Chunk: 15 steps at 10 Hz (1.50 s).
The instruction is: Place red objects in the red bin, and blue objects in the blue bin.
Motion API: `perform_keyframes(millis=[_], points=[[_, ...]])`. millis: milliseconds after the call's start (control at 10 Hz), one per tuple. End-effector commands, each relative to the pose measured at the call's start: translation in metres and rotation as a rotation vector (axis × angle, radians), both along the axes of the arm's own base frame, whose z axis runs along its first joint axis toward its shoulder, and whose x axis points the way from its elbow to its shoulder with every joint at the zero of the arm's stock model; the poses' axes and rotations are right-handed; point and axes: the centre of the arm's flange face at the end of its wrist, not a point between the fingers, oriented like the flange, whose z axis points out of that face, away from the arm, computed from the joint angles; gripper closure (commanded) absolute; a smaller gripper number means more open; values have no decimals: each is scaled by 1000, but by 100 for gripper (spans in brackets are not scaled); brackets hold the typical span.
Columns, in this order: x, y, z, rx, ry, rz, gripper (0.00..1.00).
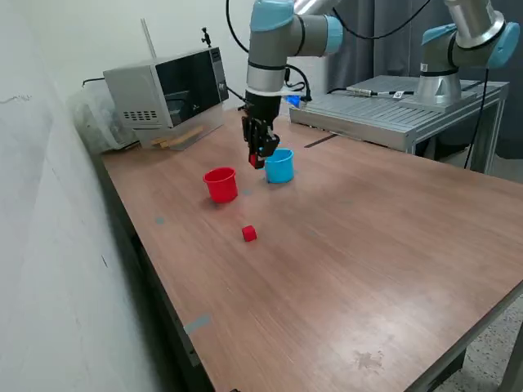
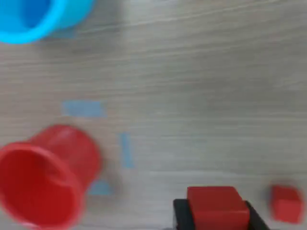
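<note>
Wooden table [image 1: 368, 245]: arm upright, tool [image 1: 257, 159] clamping a red cube [image 2: 217, 207] above red cup [image 1: 221, 184] and blue cup [image 1: 279, 166].

The wrist view is blurred throughout, and its edge cuts off the blue cup [image 2: 33, 17], the red cup [image 2: 43, 177] and the held red cube [image 2: 217, 207]. Beside that cube, only the fingers' [image 2: 181, 215] dark tips show.
</note>
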Motion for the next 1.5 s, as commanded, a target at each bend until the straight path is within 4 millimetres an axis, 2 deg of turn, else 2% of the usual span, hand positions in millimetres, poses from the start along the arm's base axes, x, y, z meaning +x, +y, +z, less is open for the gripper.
perform_keyframes(millis=[0, 200, 400, 700, 900, 1100, 1400], points=[[2, 113, 16, 11, -4, -84, 100], [2, 139, 10, 11, -15, -98, 100], [-10, 147, -13, 9, -33, -97, 100], [-28, 167, -28, 15, -36, -83, 100], [-36, 168, -25, 25, -26, -51, 100], [-38, 164, -37, 22, -37, -47, 100], [-43, 161, -39, 20, -31, -47, 100]])
